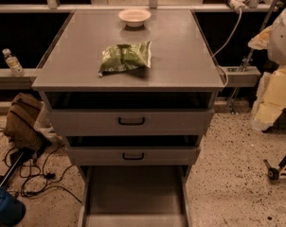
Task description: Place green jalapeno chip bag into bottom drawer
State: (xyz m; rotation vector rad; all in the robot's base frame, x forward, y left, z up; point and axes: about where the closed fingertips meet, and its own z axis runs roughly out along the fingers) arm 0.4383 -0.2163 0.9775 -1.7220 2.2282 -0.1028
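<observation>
The green jalapeno chip bag (125, 56) lies flat on the grey cabinet top (181, 65), near its middle. It is crinkled, mottled green with white patches. The bottom drawer (133, 193) is pulled out far toward me, a wide shallow grey tray with nothing in it. My arm shows as pale white and cream shapes at the right edge. My gripper (261, 38) hangs there, right of the cabinet and well away from the bag, with nothing seen in it.
A white bowl (134, 16) stands at the back of the cabinet top. The two upper drawers (131, 122) with black handles are slightly open. A water bottle (12, 62) stands on a ledge at left. A brown bag (22, 119) and cables lie on the floor at left.
</observation>
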